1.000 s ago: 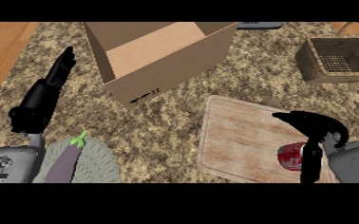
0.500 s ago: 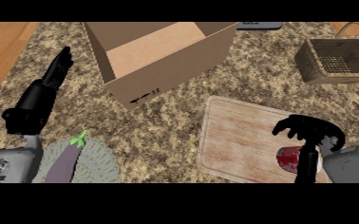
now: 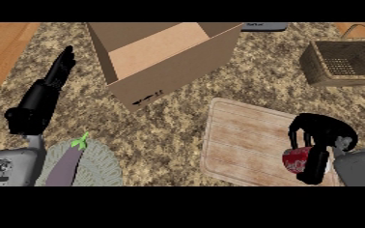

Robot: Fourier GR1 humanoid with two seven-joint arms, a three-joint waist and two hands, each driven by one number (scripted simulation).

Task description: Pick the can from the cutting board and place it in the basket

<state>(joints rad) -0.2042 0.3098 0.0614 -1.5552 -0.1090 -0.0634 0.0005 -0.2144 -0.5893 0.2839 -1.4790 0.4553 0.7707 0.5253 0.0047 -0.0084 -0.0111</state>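
Head view shows the red can [image 3: 296,160] on the near right corner of the pale, wood-grained cutting board [image 3: 246,142], with the black right hand [image 3: 321,135] arched over it, its fingers and thumb curled down round the can's sides. Beyond the board, at its far right, stands the square woven basket [image 3: 333,63] on the speckled stone counter [image 3: 178,125], and to the board's far left an open brown cardboard box [image 3: 167,58]. Left of the board lie a purple eggplant [image 3: 65,166] on a round grey plate [image 3: 103,166] and the left hand [image 3: 57,72], fingers straight, holding nothing.
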